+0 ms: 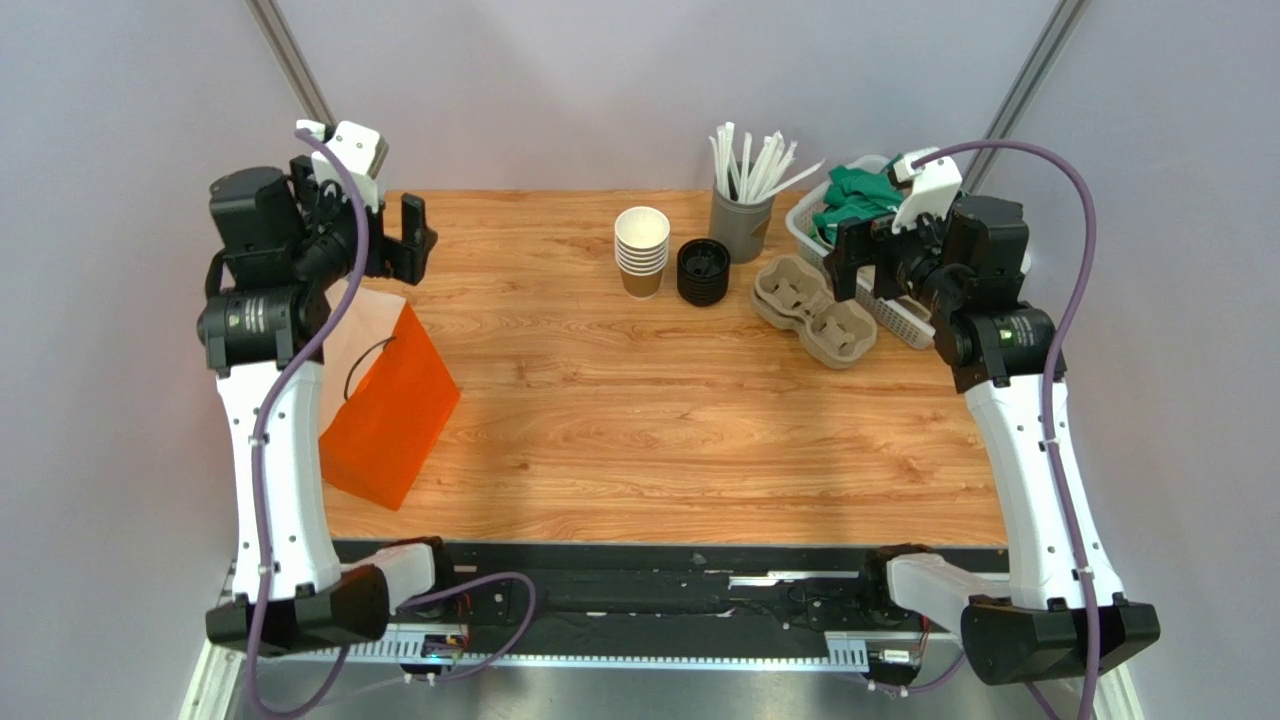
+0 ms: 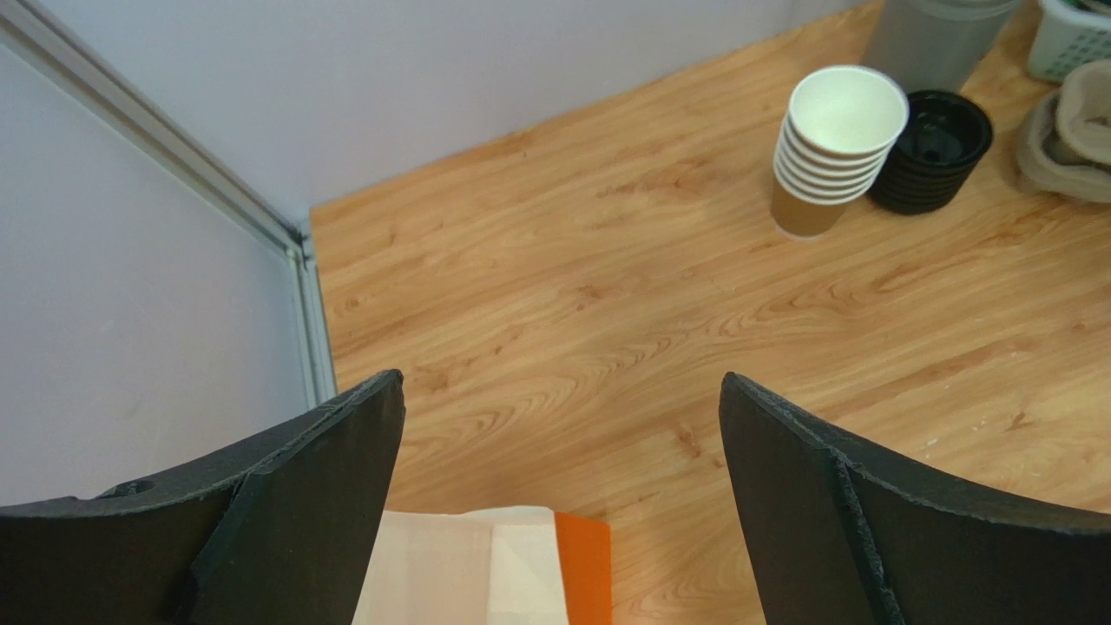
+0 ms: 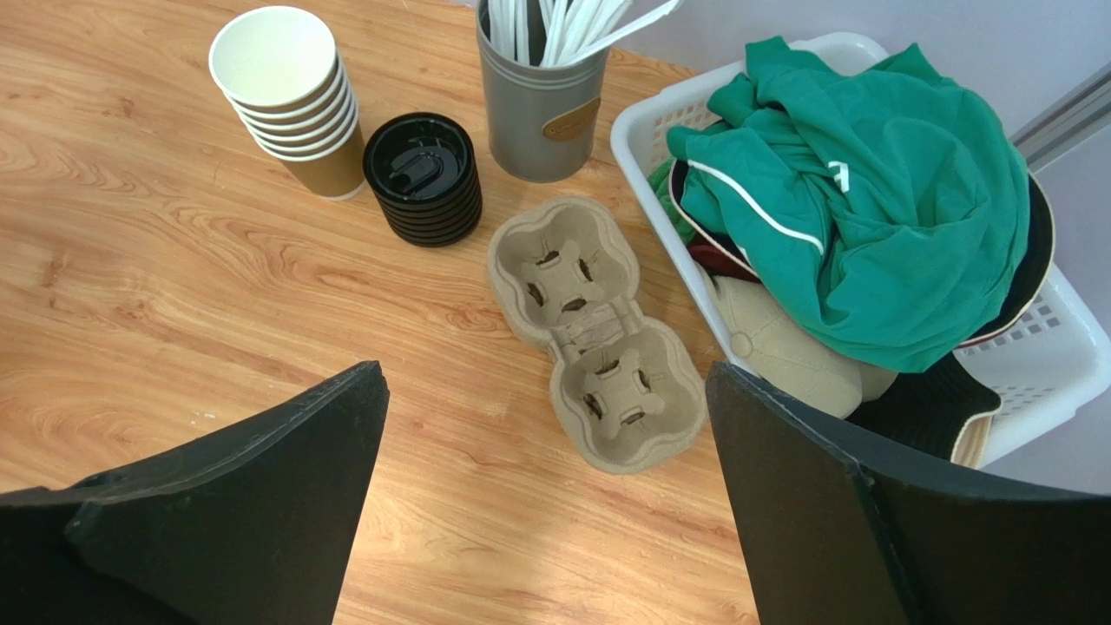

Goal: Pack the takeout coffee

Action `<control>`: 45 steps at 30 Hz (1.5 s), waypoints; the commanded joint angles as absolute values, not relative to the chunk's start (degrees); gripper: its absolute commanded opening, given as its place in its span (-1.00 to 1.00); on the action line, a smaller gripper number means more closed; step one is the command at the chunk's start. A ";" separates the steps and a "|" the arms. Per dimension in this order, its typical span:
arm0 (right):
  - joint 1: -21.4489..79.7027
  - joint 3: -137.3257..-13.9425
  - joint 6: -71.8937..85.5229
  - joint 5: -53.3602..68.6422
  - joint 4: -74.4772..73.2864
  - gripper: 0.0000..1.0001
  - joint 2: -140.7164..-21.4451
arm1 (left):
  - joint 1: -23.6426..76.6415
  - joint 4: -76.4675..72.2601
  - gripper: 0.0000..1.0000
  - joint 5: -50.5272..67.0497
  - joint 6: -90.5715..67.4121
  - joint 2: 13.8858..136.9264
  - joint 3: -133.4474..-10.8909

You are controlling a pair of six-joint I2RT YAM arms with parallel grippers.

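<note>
1. The wooden bench (image 1: 676,435) is seen from above, with one robot arm at each near corner, both raised clear of the goods.
2. The left fingers (image 2: 300,508) are spread wide and hold nothing. They hang above the open top of the orange bag (image 1: 391,405), which stands at the left edge, probably so that it can be loaded from above.
3. The right fingers (image 3: 848,521) are also spread wide and empty. They are poised over a pulp cup carrier (image 3: 593,332) on the far right.
4. No finished takeout coffee, a single lidded cup, shows in any view. Only its makings are here: a stack of lidless paper cups (image 1: 642,249) just beside a stack of black lids (image 1: 702,272), at the far middle, well apart from the bag.
5. A grey holder of white sticks (image 1: 739,222) stands behind the lids.
6. A white basket (image 3: 1043,378) with green cloth (image 3: 835,182) sits at the far right corner.
</note>
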State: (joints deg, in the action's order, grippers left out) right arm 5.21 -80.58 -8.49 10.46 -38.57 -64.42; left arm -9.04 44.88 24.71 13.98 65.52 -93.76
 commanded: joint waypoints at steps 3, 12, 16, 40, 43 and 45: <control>5.54 -77.35 -9.23 10.11 -31.91 0.98 -63.11 | -6.60 50.07 0.91 17.25 14.67 72.68 -97.99; 5.54 -75.94 -9.76 9.67 -31.29 0.98 -63.19 | -4.83 62.84 0.90 11.70 14.77 79.63 -102.40; 5.62 -75.50 -9.93 9.67 -31.11 0.98 -63.28 | -4.83 63.72 0.81 9.05 14.50 77.70 -100.11; 6.50 -74.62 -10.37 10.37 -31.20 0.98 -64.86 | -4.83 68.56 0.17 9.05 15.64 75.14 -91.32; 6.42 -74.62 -10.20 10.46 -31.29 0.98 -64.86 | -4.83 68.47 0.02 8.61 15.73 75.76 -91.67; 6.33 -74.62 -10.20 10.55 -31.38 0.98 -64.77 | -4.83 68.38 -0.03 8.35 15.91 76.11 -92.11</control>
